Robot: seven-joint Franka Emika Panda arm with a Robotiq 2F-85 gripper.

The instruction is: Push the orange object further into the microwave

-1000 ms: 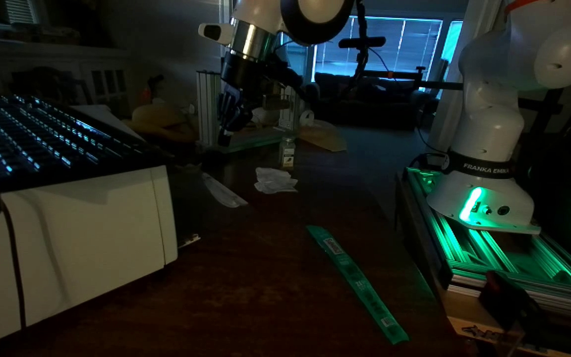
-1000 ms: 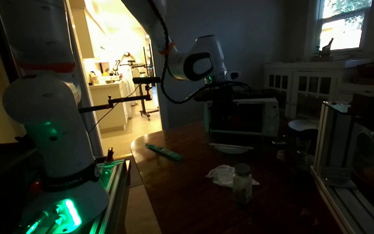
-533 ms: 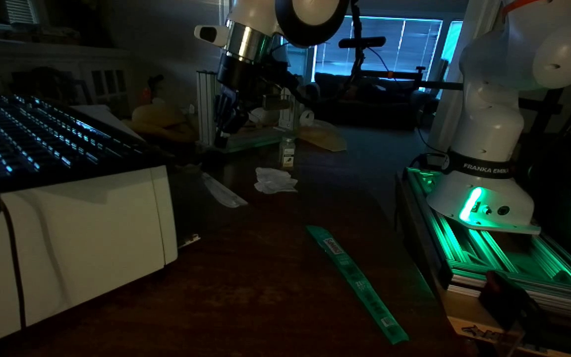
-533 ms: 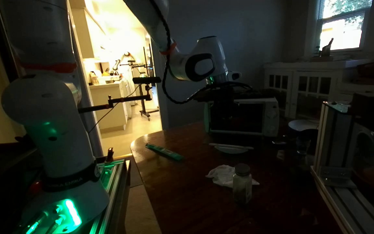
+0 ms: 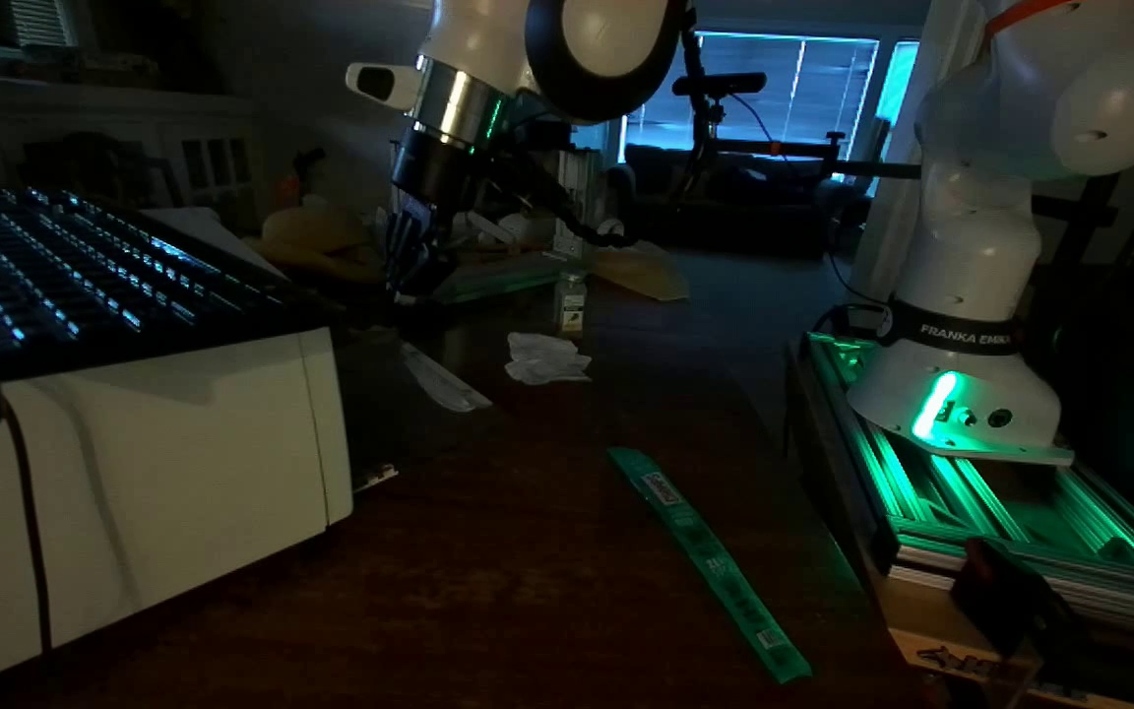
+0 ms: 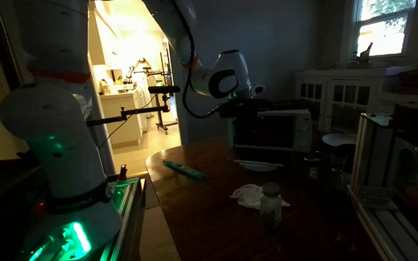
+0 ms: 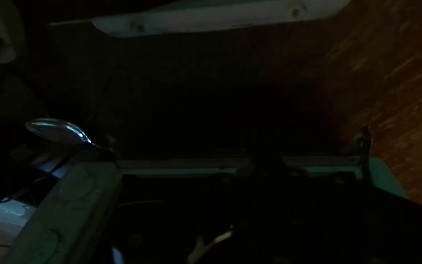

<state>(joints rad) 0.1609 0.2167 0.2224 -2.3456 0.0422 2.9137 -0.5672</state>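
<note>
At the left of an exterior view stands the boxy, white-walled microwave [image 5: 193,473], a black keyboard with lit keys [image 5: 104,276] on top, its front turned rightward. By the task sentence the orange object should be inside, but the chamber is nearly black in every view, so neither it nor its long axis can be made out (a dull orange-tan rounded lump [image 5: 316,236] shows past the keyboard, yet looks well beyond the microwave rather than in it; I cannot tell whether it is the one meant).

Next rightward comes the single arm's black gripper [image 5: 402,290], angled downward by the microwave's front. The push turns on this: the chamber lies leftward of the jaws here. In the wrist view its opening sits below what looks like the lowered dark glass door [image 7: 203,91]. The jaws are pressed together, though dim against the dark.

Against half a second ago, the jaws have come leftward and slightly lower, nearer the opening. Further right, the crumpled white tissue [image 5: 547,359], small labelled glass jar [image 5: 572,305] and long green packet [image 5: 710,561] are unmoved on the brown wooden surface [image 5: 449,611].
</note>
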